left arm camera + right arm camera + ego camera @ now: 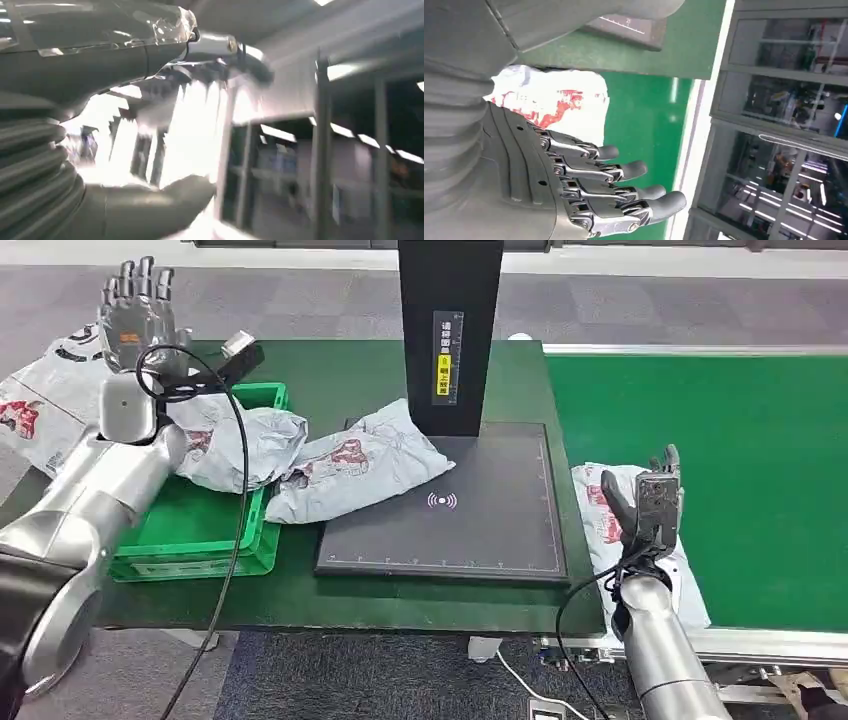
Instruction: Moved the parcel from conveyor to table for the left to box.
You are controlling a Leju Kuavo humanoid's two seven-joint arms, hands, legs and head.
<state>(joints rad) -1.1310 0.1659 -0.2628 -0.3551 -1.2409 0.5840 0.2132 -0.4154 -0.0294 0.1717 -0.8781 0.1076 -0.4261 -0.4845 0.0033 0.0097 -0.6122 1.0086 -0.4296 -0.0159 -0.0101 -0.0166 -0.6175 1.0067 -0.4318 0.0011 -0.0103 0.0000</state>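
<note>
A white plastic parcel [597, 512] with red print lies on the green conveyor belt [730, 470], at its left edge near me. My right hand [651, 502] hovers over that parcel with its fingers straight and apart, holding nothing. The right wrist view has the same parcel [555, 99] lying just beyond the spread right hand [589, 185]. My left hand [138, 308] is raised at the far left, fingers pointing up and empty. In the blurred left wrist view, the left hand [105, 65] holds nothing. A second parcel [352, 466] lies half on the black scale pad [480, 525].
A green crate [190, 540] stands left of the pad with a crumpled parcel [248, 445] on its rim. More parcels [40, 410] lie at the far left. A black post [450, 330] rises behind the pad. A black cable [240, 470] hangs from my left arm.
</note>
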